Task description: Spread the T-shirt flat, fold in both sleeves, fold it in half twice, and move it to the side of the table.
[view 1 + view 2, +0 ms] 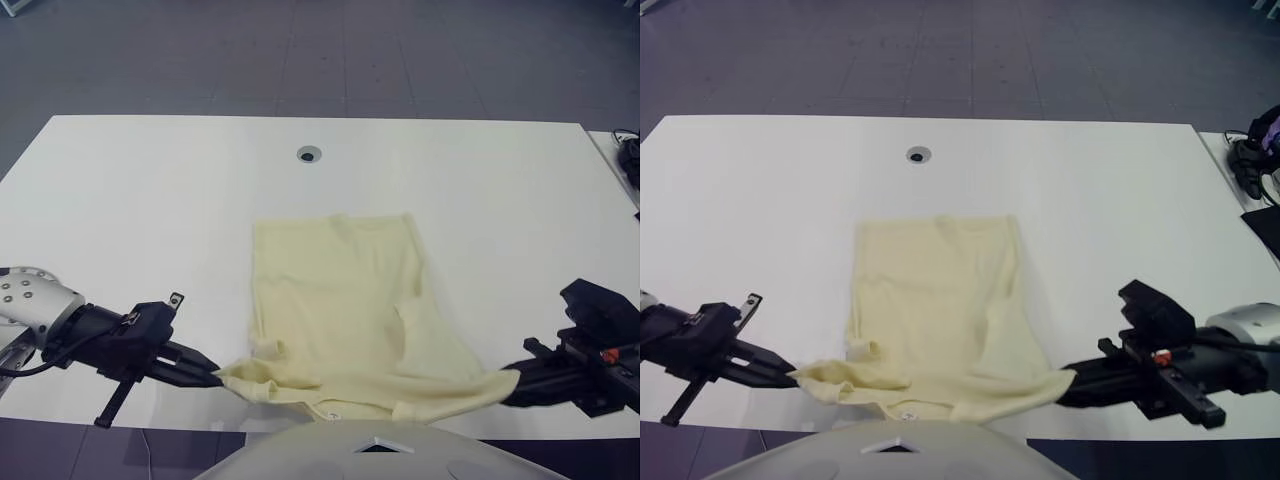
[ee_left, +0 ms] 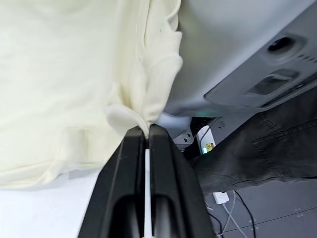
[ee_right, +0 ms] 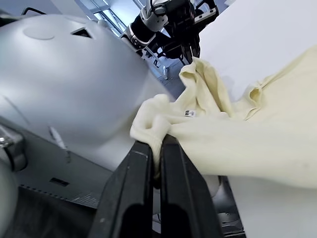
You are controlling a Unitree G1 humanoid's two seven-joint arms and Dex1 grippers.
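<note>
The yellow T-shirt point(image 1: 340, 300) lay mid-table point(image 1: 150, 200), by the near edge. The left gripper point(image 1: 215, 378) and right gripper point(image 1: 508, 390) each pinched a near corner tight. For a neat fold, both should probably lift together and lay that edge evenly on the far edge.

Looks like an office or lab to me: big white table point(image 1: 150, 200) with a round metal cable port point(image 1: 309, 154) in it, grey carpet-tile floor point(image 1: 300, 50) beyond the table.
</note>
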